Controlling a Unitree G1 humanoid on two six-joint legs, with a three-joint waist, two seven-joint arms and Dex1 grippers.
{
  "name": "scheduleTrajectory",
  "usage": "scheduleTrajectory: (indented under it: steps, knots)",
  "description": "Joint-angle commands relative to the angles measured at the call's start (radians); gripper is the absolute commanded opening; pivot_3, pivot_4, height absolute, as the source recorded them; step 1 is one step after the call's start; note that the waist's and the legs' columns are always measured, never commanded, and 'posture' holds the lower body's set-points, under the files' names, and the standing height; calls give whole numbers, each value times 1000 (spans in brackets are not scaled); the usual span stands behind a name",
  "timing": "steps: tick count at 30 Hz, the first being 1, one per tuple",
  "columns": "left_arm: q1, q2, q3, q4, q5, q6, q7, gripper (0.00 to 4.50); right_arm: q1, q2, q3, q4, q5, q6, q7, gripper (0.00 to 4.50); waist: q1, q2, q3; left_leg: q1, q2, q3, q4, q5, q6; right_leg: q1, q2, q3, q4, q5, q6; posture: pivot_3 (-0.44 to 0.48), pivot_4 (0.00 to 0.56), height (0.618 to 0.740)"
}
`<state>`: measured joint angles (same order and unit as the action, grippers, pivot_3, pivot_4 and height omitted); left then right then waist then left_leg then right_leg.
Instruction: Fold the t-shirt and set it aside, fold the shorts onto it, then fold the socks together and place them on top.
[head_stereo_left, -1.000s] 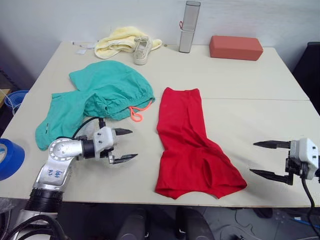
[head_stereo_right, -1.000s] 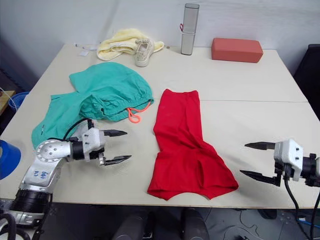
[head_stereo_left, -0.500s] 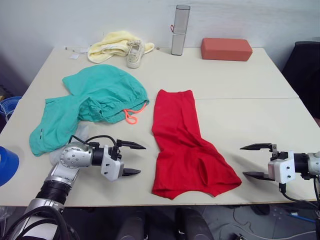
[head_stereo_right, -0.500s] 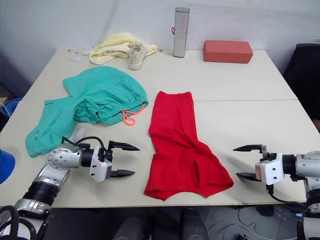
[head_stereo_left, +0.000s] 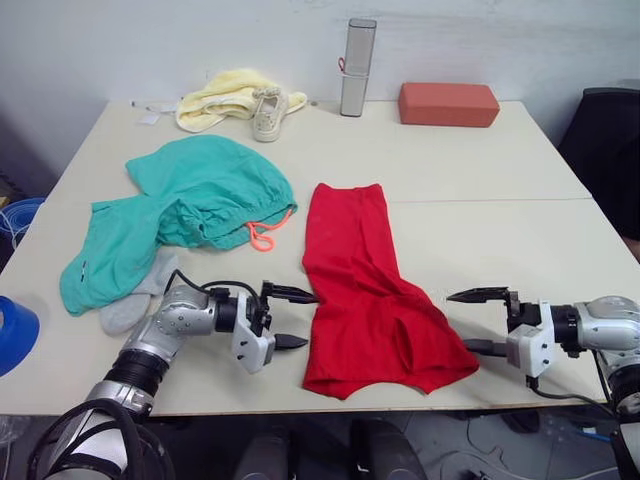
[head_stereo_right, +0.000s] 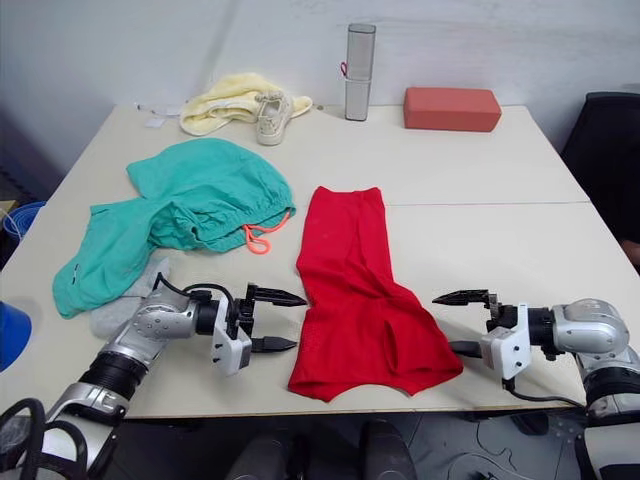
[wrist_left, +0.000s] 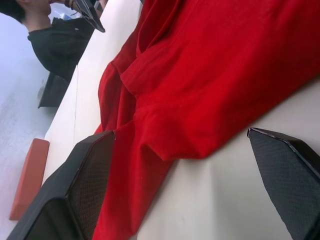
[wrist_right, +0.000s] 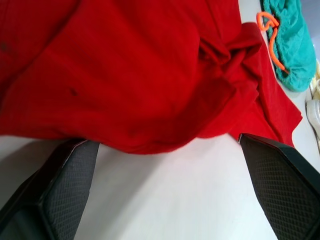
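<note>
So the t-shirt (head_stereo_left: 375, 295) is lying in the lower middle of the frame, long and narrow at the top and bunched out wider near the bottom edge of the table (head_stereo_left: 500, 180). It's roughly folded lengthwise but lumpy, with an obvious ridge where the fabric doubles over. The left gripper (head_stereo_left: 292, 318) sits just beside its lower left edge, fingers spread wide and holding nothing. The right gripper (head_stereo_left: 478, 322) mirrors it at the lower right edge, also wide open and empty. Both look lined up to pinch the bottom corners.

The shorts (head_stereo_left: 185, 205) are in a crumpled heap at center left, with the orange drawstring (head_stereo_left: 262, 235) poking out toward the shirt. The socks (head_stereo_left: 135, 300) peek out at lower left, half tucked under the shorts' leg and right next to the left forearm.

What I'd worry about: the bottom hem is bunched in layers, so a pinch could easily catch only the top layer and drag the fold apart instead of lifting it clean. If one side grabs and the other slips, the shirt skews. Also the hem sits near the table's front edge, so a sloppy pull toward the robot could slide it off.
</note>
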<state>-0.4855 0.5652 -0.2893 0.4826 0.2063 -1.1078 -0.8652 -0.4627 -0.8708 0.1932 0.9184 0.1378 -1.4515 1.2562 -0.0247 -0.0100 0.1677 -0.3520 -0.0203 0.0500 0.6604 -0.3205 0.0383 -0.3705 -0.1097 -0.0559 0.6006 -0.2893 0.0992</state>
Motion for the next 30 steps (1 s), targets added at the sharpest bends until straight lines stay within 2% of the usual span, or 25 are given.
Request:
scheduleTrajectory:
  steps: [1, 7, 13, 17, 20, 24, 30]
  knots:
    - [12, -13, -58, 7, 50, 27, 14, 4442, 34, 28, 90, -43, -40, 2, -26, 4500, 0, 1, 0, 0, 0, 0, 0, 0, 0, 0, 0, 0, 0, 0, 0, 0, 150, 740]
    - [43, -10, -119, -33, 3, 37, 5, 4442, 65, 1, 162, -108, -5, -12, -90, 4500, 0, 2, -1, 0, 0, 0, 0, 0, 2, 0, 0, 0, -1, 0, -1, 0, 150, 740]
    - [45, -10, -132, -42, 1, 62, 20, 4442, 67, -9, 177, -104, -52, -29, -150, 4500, 0, 3, -1, -1, 0, 0, -1, -1, 3, 0, 0, -1, -4, 0, -1, 0, 150, 740]
    - [41, -10, -136, -39, 2, 59, 28, 4442, 56, -11, 148, -91, -125, -48, -201, 4500, 0, 3, -1, 0, 0, 0, -1, -1, 3, 1, 0, -1, -4, 0, -1, 0, 150, 740]
    - [42, 10, -129, -50, -11, 56, 27, 4442, 50, -54, 133, -85, -168, -92, -237, 4500, 0, 3, -1, 0, 0, 0, -1, -1, 3, 1, 0, -1, -5, 0, -1, 0, 150, 740]
    - [51, 49, -110, -33, -19, 19, 38, 4442, 33, -95, 100, 2, -267, -139, -286, 4500, 0, 4, -1, -1, 0, 0, -2, -1, 3, 0, 0, -1, -6, 0, -1, 0, 150, 740]
    - [33, 60, -80, 17, 95, -91, 148, 4442, 7, -28, 34, 24, -459, -162, -395, 4500, -2, 2, -2, 0, 0, 0, -3, -1, 4, 1, 0, -1, -6, 0, -1, 0, 150, 740]
